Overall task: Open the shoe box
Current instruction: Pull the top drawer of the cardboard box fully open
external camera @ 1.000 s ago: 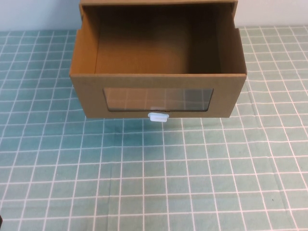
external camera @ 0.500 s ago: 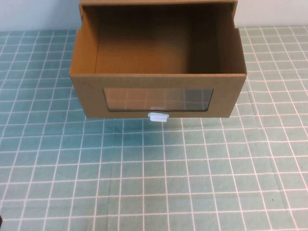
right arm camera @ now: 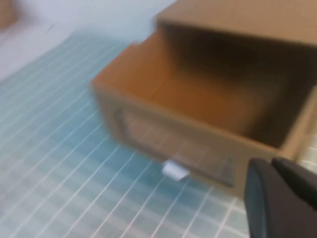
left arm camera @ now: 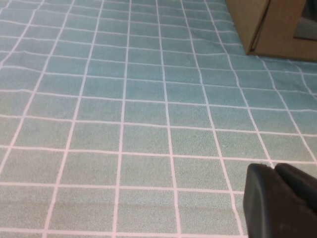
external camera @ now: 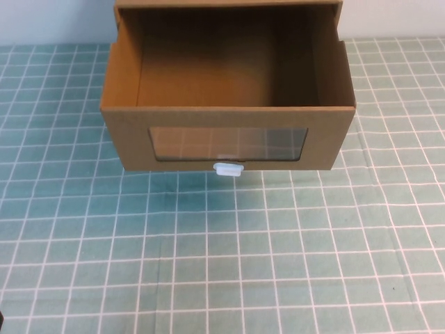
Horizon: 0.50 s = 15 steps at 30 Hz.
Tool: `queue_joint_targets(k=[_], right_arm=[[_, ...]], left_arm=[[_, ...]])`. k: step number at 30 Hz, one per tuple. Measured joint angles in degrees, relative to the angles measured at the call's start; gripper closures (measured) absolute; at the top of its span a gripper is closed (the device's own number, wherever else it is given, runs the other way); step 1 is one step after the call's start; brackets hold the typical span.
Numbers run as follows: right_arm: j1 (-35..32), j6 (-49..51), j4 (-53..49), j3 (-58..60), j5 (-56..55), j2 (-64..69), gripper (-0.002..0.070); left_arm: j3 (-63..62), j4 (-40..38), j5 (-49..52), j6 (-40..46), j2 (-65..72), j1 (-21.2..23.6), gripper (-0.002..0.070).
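Only a dark tip of the left gripper (left arm camera: 274,171) shows in the high view, at the left edge near the bottom corner. Its own wrist view has it low over the teal, white-gridded cloth (left arm camera: 124,109) that covers the table (external camera: 83,264), on the left side and nearer the front edge than the box. Its two dark fingertips (left arm camera: 257,198) are pressed together, with only a thin seam between them, and they pinch nothing. Whether they touch the cloth cannot be told. The nearest corner of the box lies well apart from them.

The brown cardboard shoe box (external camera: 229,139) stands at the middle of the table's far edge. It is a drawer-style box: a cardboard outer sleeve (external camera: 229,4) sits at the back, and the open-topped cardboard drawer (external camera: 208,76) is slid out of it toward the near edge, its brown floor and side walls in plain sight from above. The drawer's front panel faces the near edge and carries a wide rectangular clear window (external camera: 229,142), through which the cloth's grid shows. Just under the window, at the middle of the panel's lower edge, a small white plastic pull tab (external camera: 229,169) sticks out over the cloth.

The right gripper (right arm camera: 271,163) is outside the high view. Its wrist view looks down at the drawer's front and into its open top from the near side — the gripper is raised above the cloth and apart from the box. Its dark fingers (right arm camera: 292,198) are pressed together with nothing between them.
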Motion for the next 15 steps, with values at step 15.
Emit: queue_joint_targets(k=[15], right_arm=[[-36.22,-0.97,-5.76,26.88,-10.62,-26.16,0.0689]], left_arm=[[0.0,0.0,0.0,0.0,0.0,0.0,0.068]])
